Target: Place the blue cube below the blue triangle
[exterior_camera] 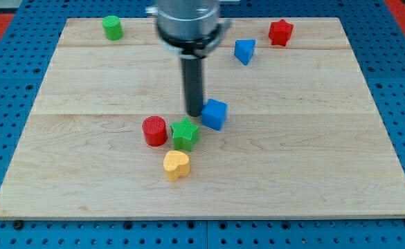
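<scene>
The blue cube [215, 114] lies near the middle of the wooden board [313, 138]. The blue triangle [244, 51] lies near the view's top, to the right of centre, well above the cube. My tip [193, 113] is at the end of the dark rod that comes down from the view's top. It sits right at the cube's left side and seems to touch it.
A red cylinder [154, 131], a green star-shaped block [185, 133] and a yellow heart-shaped block [176, 165] cluster just below and left of my tip. A green cylinder [112, 28] is at the top left. A red star [280, 32] is at the top right.
</scene>
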Robot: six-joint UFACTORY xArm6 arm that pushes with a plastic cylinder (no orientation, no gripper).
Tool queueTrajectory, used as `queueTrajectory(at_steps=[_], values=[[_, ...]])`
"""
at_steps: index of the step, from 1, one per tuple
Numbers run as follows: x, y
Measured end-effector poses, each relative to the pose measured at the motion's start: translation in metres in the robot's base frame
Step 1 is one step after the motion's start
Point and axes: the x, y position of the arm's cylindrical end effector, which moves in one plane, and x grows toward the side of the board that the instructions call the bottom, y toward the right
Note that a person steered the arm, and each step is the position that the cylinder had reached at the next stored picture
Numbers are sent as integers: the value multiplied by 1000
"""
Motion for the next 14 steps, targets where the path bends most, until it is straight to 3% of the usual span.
queueTrajectory(at_steps=[3, 5, 7, 9, 11, 12, 13, 14], values=[[54, -13], [-4, 29], [10, 38], [24, 98], [-27, 96], [-29, 95], [-4, 89], [-8, 114]])
